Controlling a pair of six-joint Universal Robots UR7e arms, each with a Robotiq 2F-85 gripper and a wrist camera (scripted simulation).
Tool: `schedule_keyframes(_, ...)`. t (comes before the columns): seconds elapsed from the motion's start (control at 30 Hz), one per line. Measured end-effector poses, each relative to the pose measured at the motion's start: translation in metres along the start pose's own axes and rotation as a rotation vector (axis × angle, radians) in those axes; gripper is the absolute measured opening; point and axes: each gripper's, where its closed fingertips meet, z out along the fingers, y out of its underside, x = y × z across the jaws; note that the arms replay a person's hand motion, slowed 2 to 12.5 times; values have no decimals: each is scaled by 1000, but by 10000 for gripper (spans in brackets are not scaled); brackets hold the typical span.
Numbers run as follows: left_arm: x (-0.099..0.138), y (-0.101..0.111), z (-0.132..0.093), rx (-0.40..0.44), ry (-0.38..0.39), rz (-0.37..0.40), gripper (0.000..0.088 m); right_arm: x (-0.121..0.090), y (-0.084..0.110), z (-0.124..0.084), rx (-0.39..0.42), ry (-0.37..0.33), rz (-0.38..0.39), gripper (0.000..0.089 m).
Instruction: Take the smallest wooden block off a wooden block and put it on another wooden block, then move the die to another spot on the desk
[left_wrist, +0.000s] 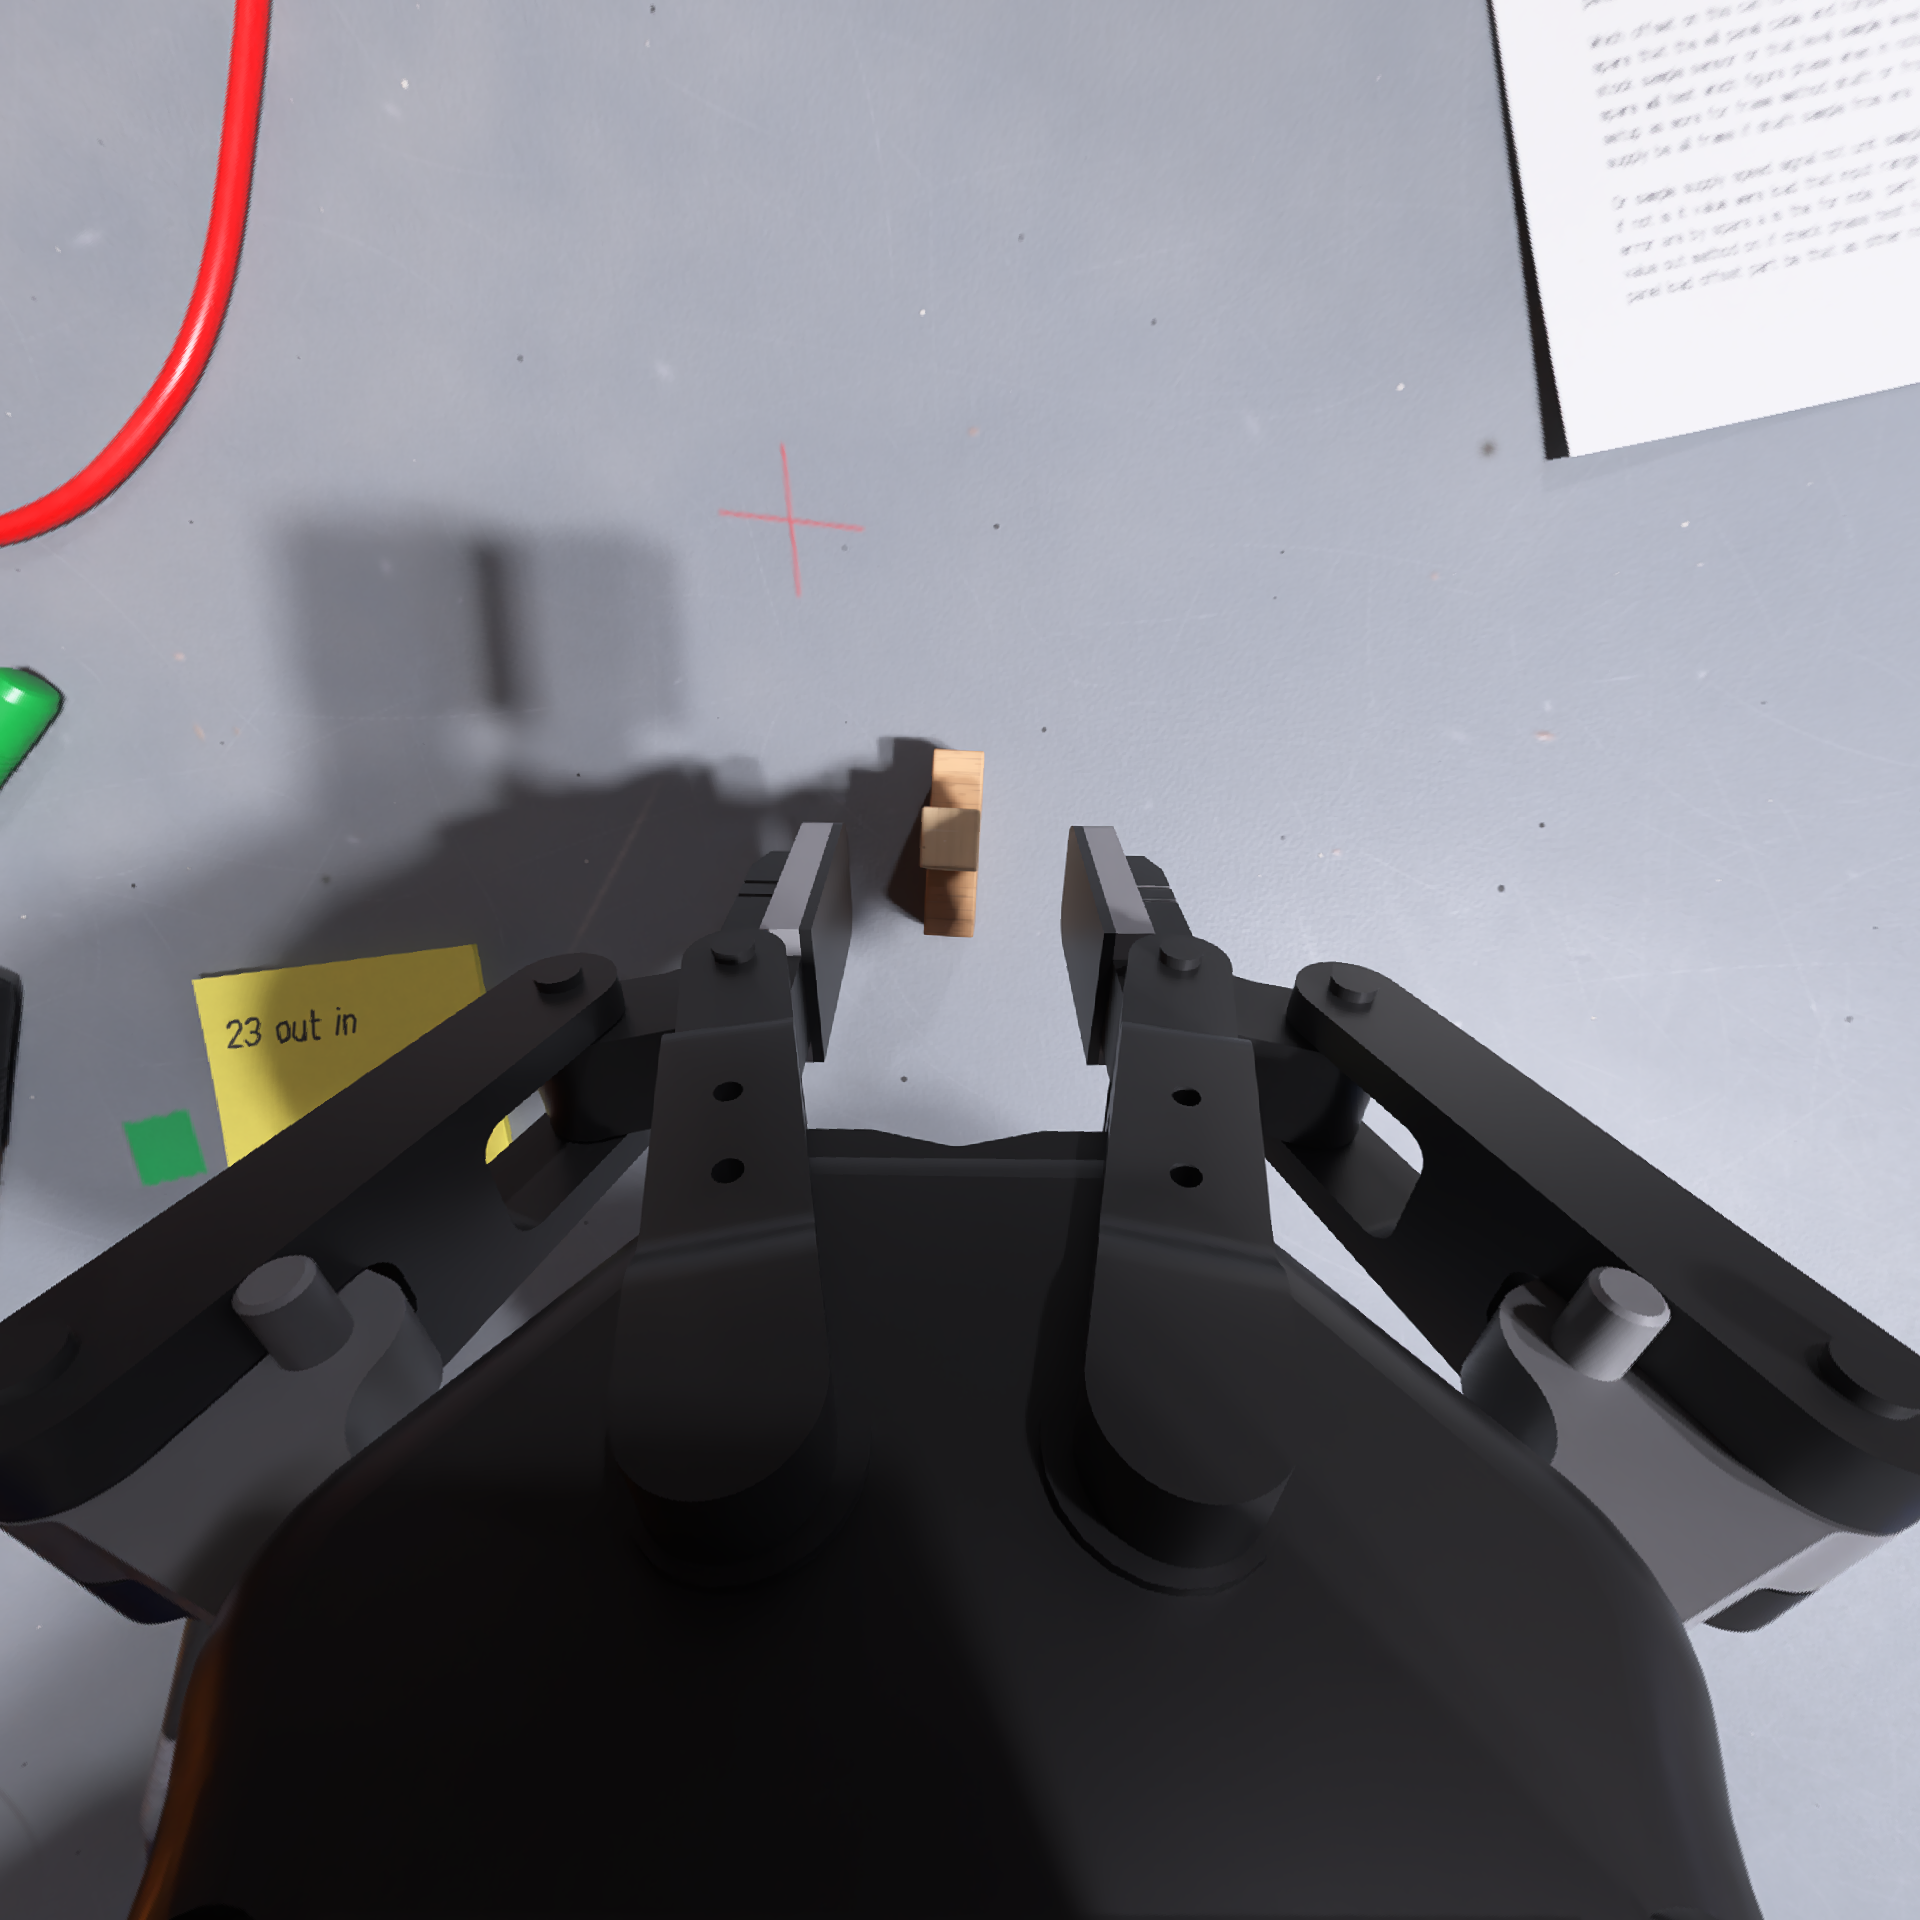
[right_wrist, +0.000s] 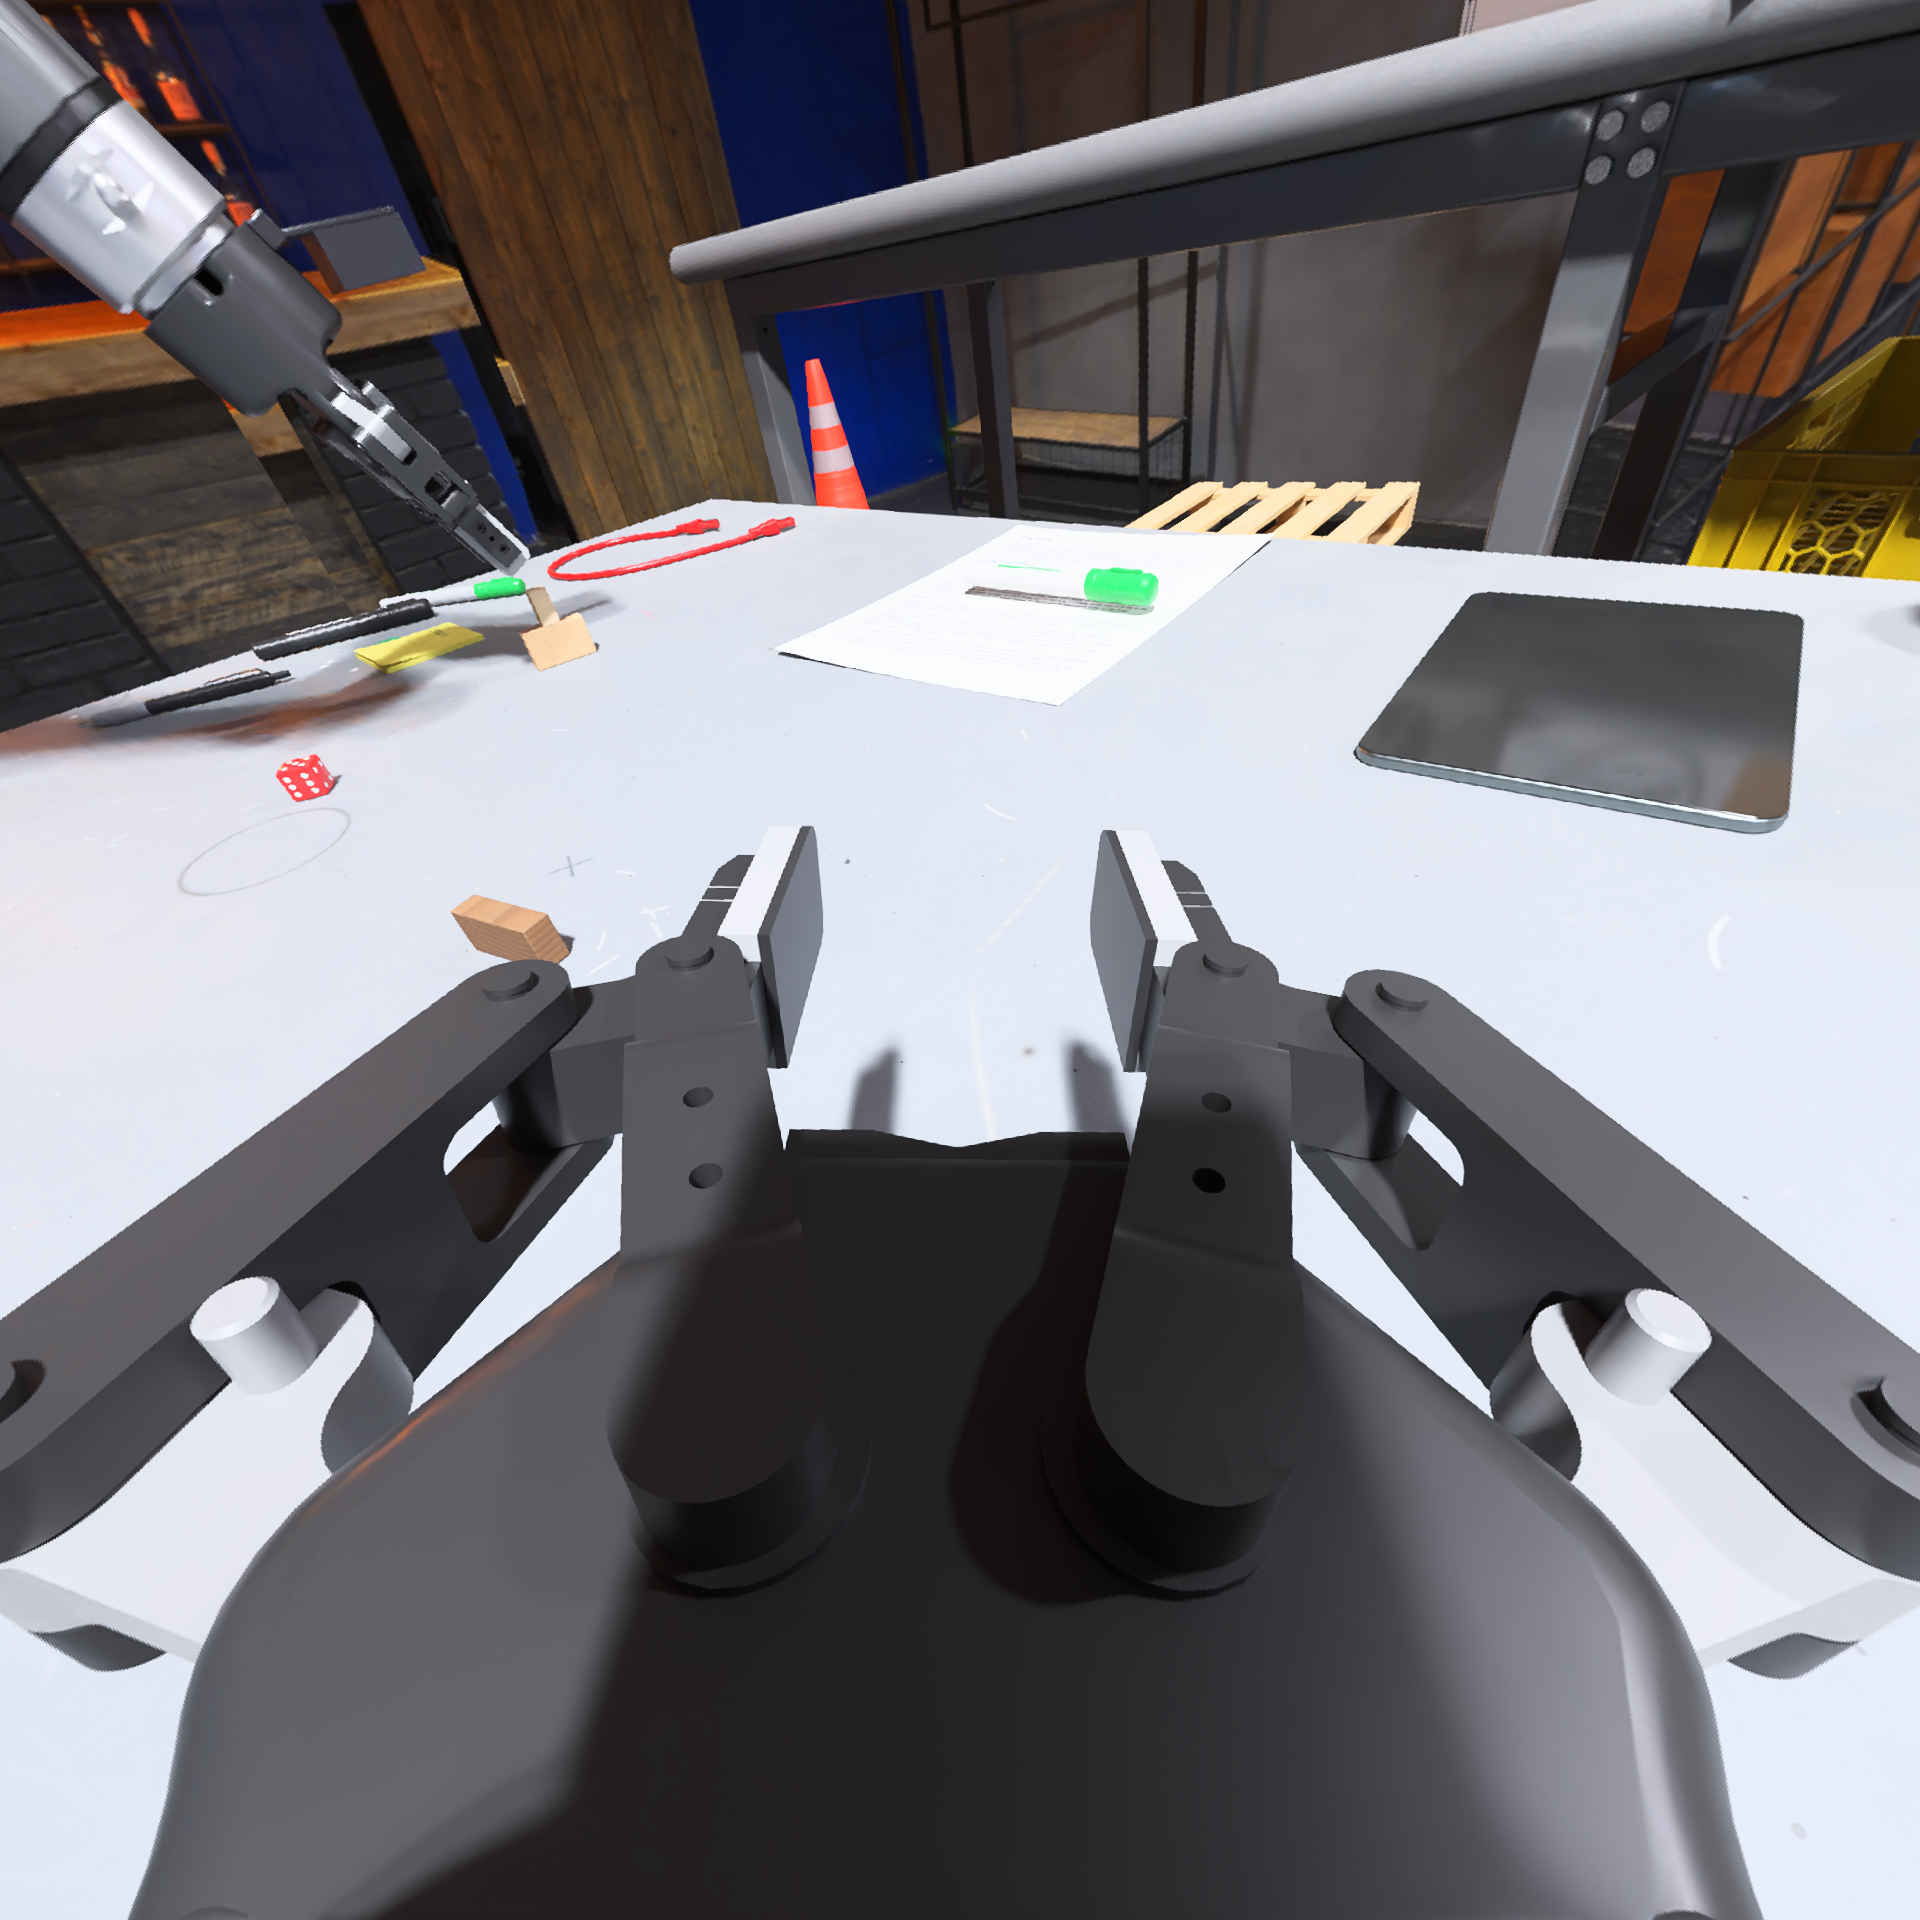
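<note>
Three wooden blocks and one die (right_wrist: 304, 777) show. The smallest block (left_wrist: 950, 838) sits on a longer block (left_wrist: 954, 902), which runs away from the wide-open left gripper (left_wrist: 958, 904). The right gripper (right_wrist: 956, 914) is wide too.

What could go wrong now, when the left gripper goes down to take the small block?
1. The left gripper is open just above the smallest block, which sits on a narrow larger block. A finger could push the lower block and topple the stack.
2. The other wooden block lies far away, near the right gripper, so the carry is long and the small block may slip.
</note>
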Motion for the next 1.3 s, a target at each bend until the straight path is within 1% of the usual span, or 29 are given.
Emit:
schedule_keyframes(0.33, -6, 3, 13, -71, -11, 3, 313, 1, -1, 0, 5, -1, 13, 471)
schedule_keyframes(0.5, -5, 3, 16, -94, -12, 10, 303, 2, -1, 0, 6, -2, 20, 471)
schedule_keyframes(0.93, -9, 0, 20, -118, -46, 33, 271, 3, 0, 0, 4, -2, 32, 471)
schedule_keyframes(1.3, -5, 0, 23, -143, -31, 34, 244, 3, 0, 0, 5, 2, 33, 471)
